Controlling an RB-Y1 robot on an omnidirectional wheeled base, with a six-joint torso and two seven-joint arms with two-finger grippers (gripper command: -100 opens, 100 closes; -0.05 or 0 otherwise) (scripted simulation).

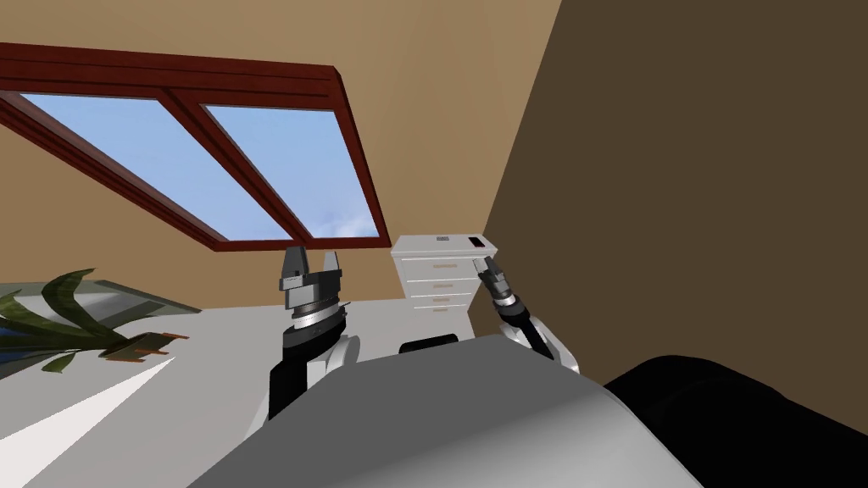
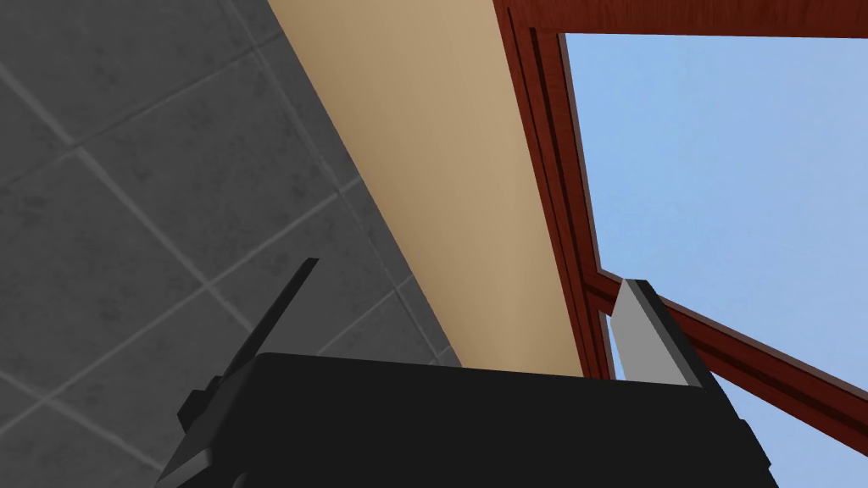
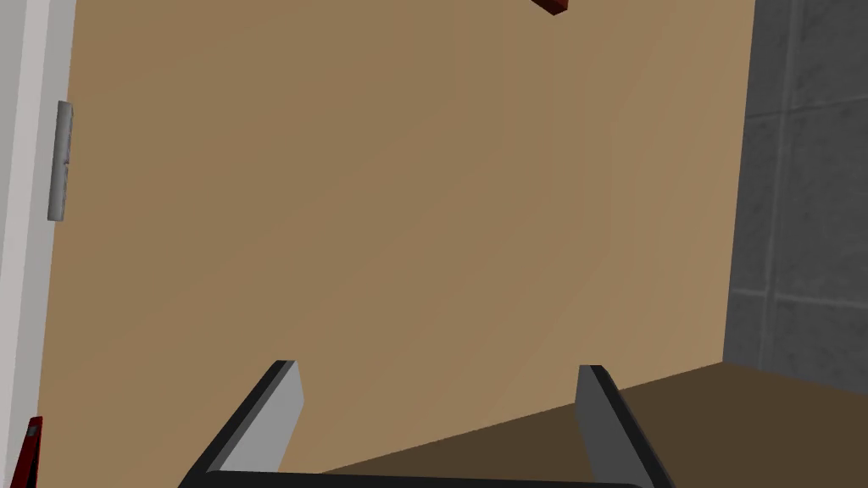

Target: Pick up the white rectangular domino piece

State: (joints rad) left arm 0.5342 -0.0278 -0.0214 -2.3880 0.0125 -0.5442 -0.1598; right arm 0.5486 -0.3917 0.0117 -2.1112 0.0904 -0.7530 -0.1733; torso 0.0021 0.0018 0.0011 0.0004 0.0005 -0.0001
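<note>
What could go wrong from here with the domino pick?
1. The right gripper, open, faces the tan wall; the dresser lies off to its side, so the wrist view may not guide the reach.
2. On the dresser top lie a pale piece and a dark piece, both tiny in the head view: a wrong grab is possible.
3. The dark wall stands close beside the dresser; the right arm may bump it.

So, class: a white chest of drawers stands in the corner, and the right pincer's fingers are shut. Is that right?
Not quite: the right pincer has its fingers open, well apart, as the right wrist view shows. The white chest of drawers does stand in the corner.
</note>
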